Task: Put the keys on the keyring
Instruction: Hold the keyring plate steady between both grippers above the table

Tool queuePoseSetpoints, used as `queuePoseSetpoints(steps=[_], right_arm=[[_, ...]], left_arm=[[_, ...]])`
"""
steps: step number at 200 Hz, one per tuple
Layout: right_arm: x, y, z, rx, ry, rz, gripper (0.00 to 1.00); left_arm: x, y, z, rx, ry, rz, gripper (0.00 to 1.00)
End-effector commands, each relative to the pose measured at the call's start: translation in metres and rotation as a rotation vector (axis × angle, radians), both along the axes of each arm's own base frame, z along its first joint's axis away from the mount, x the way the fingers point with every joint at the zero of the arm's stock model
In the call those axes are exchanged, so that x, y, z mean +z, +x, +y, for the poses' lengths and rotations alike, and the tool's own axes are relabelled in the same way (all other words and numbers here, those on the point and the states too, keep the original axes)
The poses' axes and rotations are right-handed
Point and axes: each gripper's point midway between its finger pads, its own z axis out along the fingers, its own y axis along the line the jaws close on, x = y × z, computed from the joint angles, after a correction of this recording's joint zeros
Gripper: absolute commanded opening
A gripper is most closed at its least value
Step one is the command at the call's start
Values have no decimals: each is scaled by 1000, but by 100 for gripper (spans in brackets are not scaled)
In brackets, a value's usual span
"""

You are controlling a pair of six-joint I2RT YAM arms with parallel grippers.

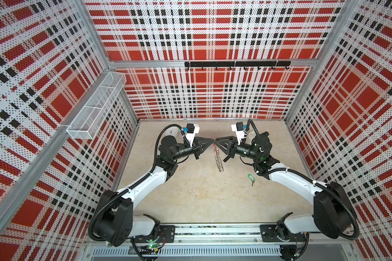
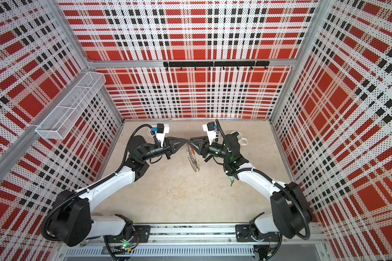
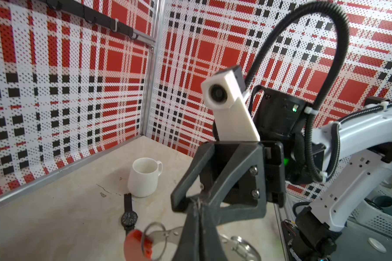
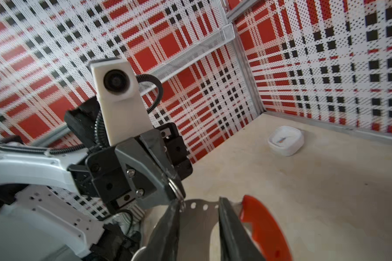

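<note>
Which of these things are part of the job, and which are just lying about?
Part of the job: keyring, held up off the table; key with green tag, lying on it.
Just lying about: white mug; black wristwatch; white squarish dish; wire basket; hook rail.

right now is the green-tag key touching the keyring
Apart. In a top view the key lies on the table, while the keyring hangs from the left gripper, bare table between them.
</note>
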Motion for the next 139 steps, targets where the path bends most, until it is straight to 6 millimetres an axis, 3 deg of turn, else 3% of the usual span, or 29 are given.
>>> queuePoseSetpoints(steps=[1, 39, 139], right_arm=[[2, -2, -5, -7, -124, -72, 33], [2, -5, 2, 62, -171, -79, 28], [6, -11, 6, 119, -135, -80, 26]], left_arm=[[16, -4, 1, -48, 56, -52, 0], [3, 0, -2, -84, 183, -24, 0], [10, -4, -3, -112, 164, -34, 0]])
